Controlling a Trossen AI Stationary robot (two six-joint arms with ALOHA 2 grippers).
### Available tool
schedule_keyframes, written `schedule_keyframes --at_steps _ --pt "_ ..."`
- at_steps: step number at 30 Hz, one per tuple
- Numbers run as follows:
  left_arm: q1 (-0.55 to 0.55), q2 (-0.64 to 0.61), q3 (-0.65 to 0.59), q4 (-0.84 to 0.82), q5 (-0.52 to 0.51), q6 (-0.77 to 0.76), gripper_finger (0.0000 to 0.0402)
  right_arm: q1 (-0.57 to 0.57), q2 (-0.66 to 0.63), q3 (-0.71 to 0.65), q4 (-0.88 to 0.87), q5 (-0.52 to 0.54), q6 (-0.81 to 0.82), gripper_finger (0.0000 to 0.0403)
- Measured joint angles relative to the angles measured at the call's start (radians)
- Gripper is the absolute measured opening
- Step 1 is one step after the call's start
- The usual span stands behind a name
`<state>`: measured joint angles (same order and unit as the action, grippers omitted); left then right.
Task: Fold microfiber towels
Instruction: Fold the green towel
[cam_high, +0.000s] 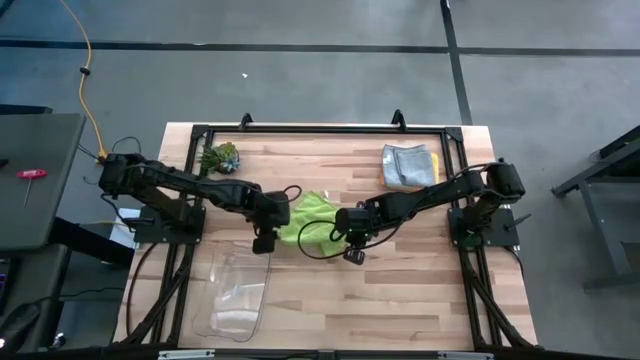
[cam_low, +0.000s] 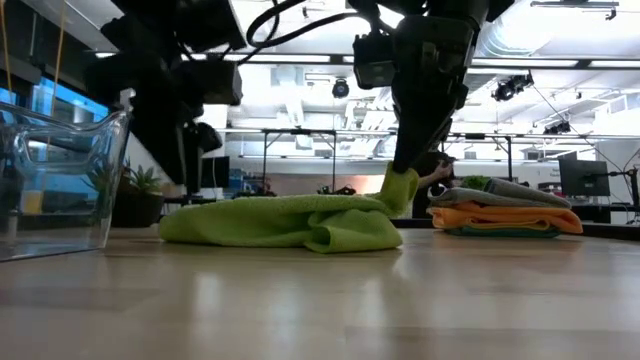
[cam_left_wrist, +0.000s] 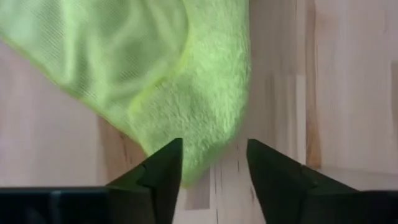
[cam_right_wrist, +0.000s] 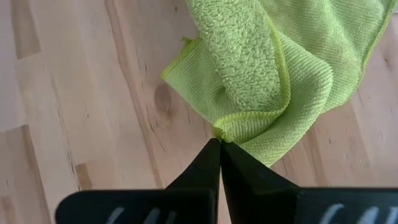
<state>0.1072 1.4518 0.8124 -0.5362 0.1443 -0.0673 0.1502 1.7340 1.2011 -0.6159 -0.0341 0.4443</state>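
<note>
One lime-green towel (cam_high: 310, 221), stacked towels (cam_high: 408, 165), one bin (cam_high: 233, 293), one plant (cam_high: 220, 157)

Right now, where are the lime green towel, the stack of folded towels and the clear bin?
lime green towel (cam_high: 312, 214): high view, its middle.
stack of folded towels (cam_high: 405, 165): high view, the grey top cloth.
clear bin (cam_low: 60, 185): low view, its front wall.

Mid-table is crowded: lime green towel (cam_high: 308, 220) lies bunched between left gripper (cam_high: 268, 232) and right gripper (cam_high: 345, 238), both arms reaching in low from the sides and blocking sideways passage there. Clear plastic bin (cam_high: 235, 295) takes the near-left area, just beside the left gripper. Far-right corner holds the stack of folded towels (cam_high: 408, 165); small plant (cam_high: 220, 157) sits at far left. Open bare wood runs along the near-right part of the table (cam_high: 420, 300) and far middle edge.
</note>
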Motion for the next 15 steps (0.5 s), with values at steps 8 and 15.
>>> schedule_keyframes --at_steps 8,15 --pt "0.098 -0.085 0.001 0.049 0.006 0.056 0.0215 -0.001 0.0 0.0 0.006 0.0 -0.007 0.0" --pt "0.276 0.089 0.095 -0.025 0.233 0.165 0.0203 -0.002 0.0 0.0 0.022 -0.005 -0.008 0.0"
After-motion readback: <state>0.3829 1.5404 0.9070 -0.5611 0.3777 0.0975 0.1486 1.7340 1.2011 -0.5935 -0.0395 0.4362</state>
